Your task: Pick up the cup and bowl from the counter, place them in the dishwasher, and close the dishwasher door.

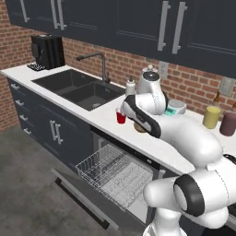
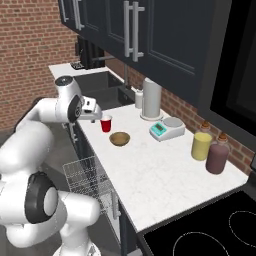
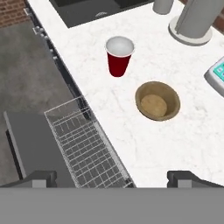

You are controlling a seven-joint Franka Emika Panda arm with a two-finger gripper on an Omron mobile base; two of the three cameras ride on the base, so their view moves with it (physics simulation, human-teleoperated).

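Note:
The red cup (image 3: 119, 57) stands upright on the white counter (image 3: 183, 144), white inside showing. The tan bowl (image 3: 157, 101) sits just beside it, a little nearer the hand. My gripper (image 3: 113, 179) is open and empty, its fingertips (image 3: 41, 178) wide apart, hovering above the counter's front edge short of both. From the right base, the gripper (image 2: 94, 118) hangs just left of the cup (image 2: 106, 123) and the bowl (image 2: 120, 138). The dishwasher door (image 1: 87, 203) lies dropped open, and the wire rack (image 1: 115, 173) is pulled out. My arm half hides the bowl (image 1: 139, 128) beside the cup (image 1: 120, 117).
A sink (image 1: 78, 87) and faucet (image 1: 102, 64) lie left of the cup, with a coffee machine (image 1: 47, 51) beyond. A tall white cylinder (image 2: 151, 99), a scale (image 2: 167, 128), a yellow cylinder (image 2: 201, 145) and a maroon cylinder (image 2: 218, 157) stand along the wall. The stove (image 2: 210, 230) is at the right.

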